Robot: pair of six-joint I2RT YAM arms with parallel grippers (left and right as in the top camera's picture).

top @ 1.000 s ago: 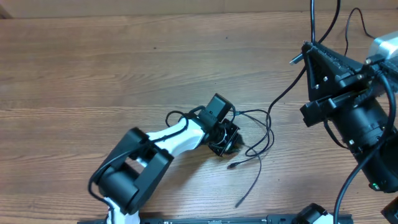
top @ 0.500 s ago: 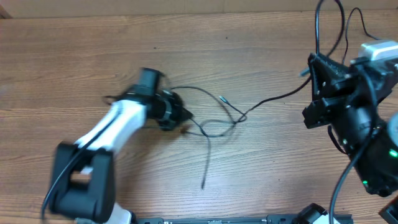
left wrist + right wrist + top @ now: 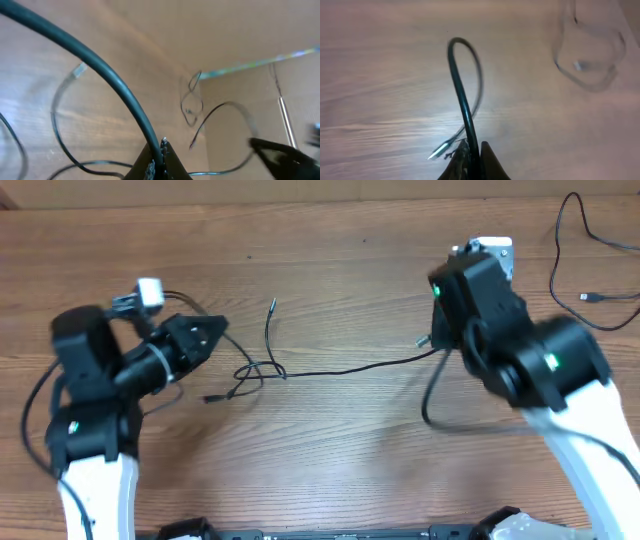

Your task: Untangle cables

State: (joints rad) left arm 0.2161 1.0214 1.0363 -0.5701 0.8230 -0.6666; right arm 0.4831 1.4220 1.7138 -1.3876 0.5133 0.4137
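Note:
Thin black cables (image 3: 340,368) lie across the middle of the wooden table. They meet in a small loose knot (image 3: 252,372), and one strand runs from it to the right. My left gripper (image 3: 218,328) is up and left of the knot, and the left wrist view shows it (image 3: 160,147) shut on a black cable (image 3: 115,85). At the strand's right end, my right gripper (image 3: 430,345) is mostly hidden under its arm. In the right wrist view it (image 3: 472,150) is shut on a looped black cable (image 3: 462,95), with a silver-tipped plug (image 3: 439,150) beside the jaws.
Another thin black cord (image 3: 575,240) with a small plug (image 3: 592,298) lies apart at the far right of the table. The left arm (image 3: 90,410) fills the left side and the right arm (image 3: 540,370) the right. The table's front edge (image 3: 330,532) is close below.
The left gripper has swung left and up from the tangle, dragging the cables left and spreading them out. The right arm has come in towards the middle, and one strand now stretches from its gripper to the tangle.

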